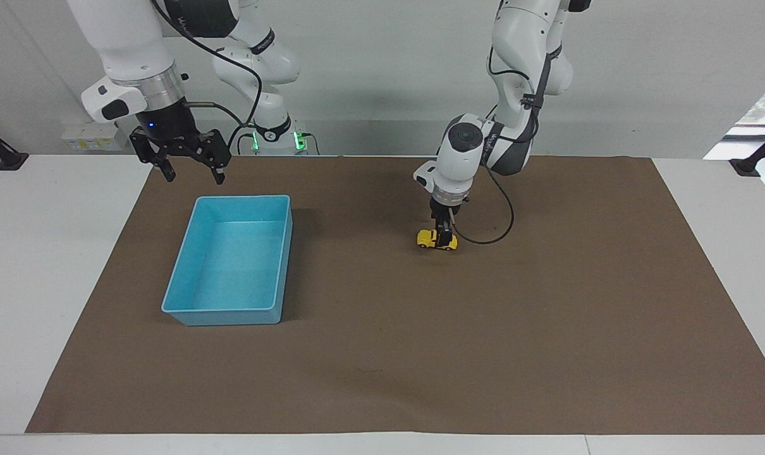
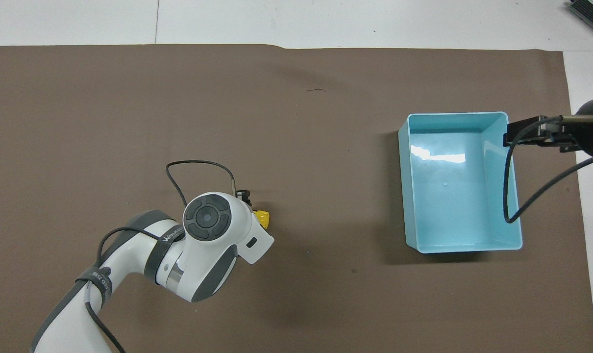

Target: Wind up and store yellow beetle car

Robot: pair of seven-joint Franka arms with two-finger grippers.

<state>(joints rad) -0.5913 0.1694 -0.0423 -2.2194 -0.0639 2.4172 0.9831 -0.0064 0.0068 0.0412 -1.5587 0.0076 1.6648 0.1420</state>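
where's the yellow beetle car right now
The yellow beetle car sits on the brown mat mid-table, toward the left arm's end from the blue bin, directly under the left gripper, which straddles it.

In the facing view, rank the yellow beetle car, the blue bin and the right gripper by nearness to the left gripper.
1. yellow beetle car, directly under the left gripper.
2. blue bin, toward the right arm's end.
3. right gripper, above the mat's edge by the bin.

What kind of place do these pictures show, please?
Probably a robotics lab: two robot arms stand at a white table with a brown mat, where only a yellow beetle car and a light blue bin are laid out.
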